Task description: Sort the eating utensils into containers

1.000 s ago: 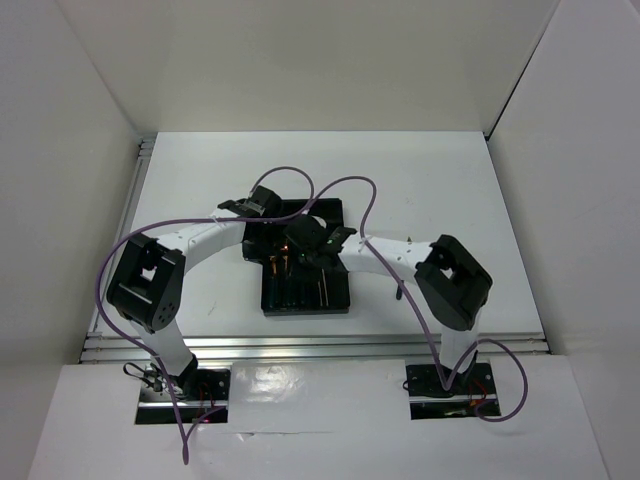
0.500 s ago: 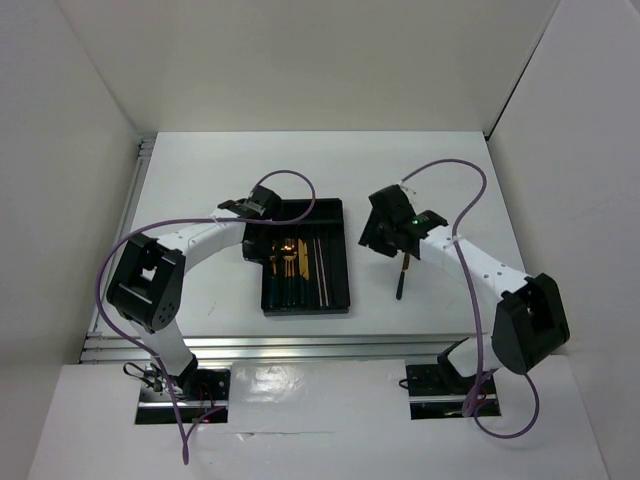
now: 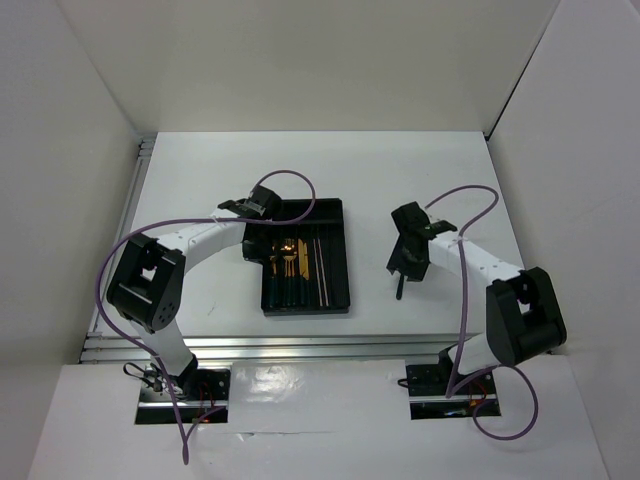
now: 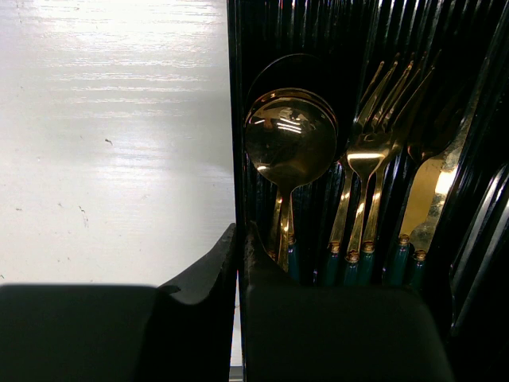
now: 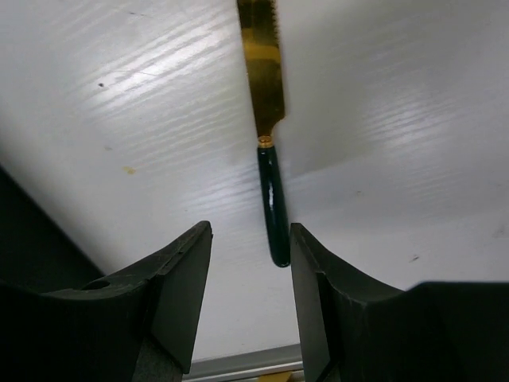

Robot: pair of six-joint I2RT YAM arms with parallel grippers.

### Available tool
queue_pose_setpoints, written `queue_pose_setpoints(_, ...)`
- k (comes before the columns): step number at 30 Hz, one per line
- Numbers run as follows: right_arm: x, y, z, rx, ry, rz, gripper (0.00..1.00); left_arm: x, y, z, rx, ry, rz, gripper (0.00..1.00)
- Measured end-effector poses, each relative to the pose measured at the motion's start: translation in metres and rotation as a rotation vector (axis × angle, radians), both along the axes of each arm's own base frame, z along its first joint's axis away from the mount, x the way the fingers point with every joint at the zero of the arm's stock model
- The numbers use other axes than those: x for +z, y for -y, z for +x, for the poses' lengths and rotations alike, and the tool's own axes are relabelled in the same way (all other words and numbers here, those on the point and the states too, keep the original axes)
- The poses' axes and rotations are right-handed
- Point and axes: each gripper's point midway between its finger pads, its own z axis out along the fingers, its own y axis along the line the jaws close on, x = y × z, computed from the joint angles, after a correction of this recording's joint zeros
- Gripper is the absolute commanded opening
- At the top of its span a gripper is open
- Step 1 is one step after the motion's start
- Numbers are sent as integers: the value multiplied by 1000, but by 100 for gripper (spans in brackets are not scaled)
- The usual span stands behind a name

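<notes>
Eating utensils (image 3: 290,262) nearly sorted: spoons (image 4: 290,143), forks (image 4: 374,151), knives (image 4: 421,199) and chopsticks (image 3: 320,265) lie in the tray (image 3: 335,208), its wall pinched by the left end effector (image 4: 240,235). One knife (image 5: 270,199) lies on the bench (image 3: 200,180) right of it, between the parted fingers (image 5: 179,278) of the right end effector (image 5: 250,231).

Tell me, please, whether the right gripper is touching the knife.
Apart. The right wrist view shows the knife lying between the open fingers of the right gripper, with white table showing on both sides.
</notes>
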Motion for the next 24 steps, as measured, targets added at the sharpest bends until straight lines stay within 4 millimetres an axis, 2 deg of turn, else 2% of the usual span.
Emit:
queue_pose_setpoints(6,-8,10,-7,17,-36,-2,51,0,0,0,0,0,0,0)
queue_pose_setpoints(21,-36,3,-14,56,-111,25,43,-1,0,0,0,-2,1,0)
queue_pose_setpoints(24,-36,3,-14,60,-108,24,32,-1,0,0,0,-2,1,0)
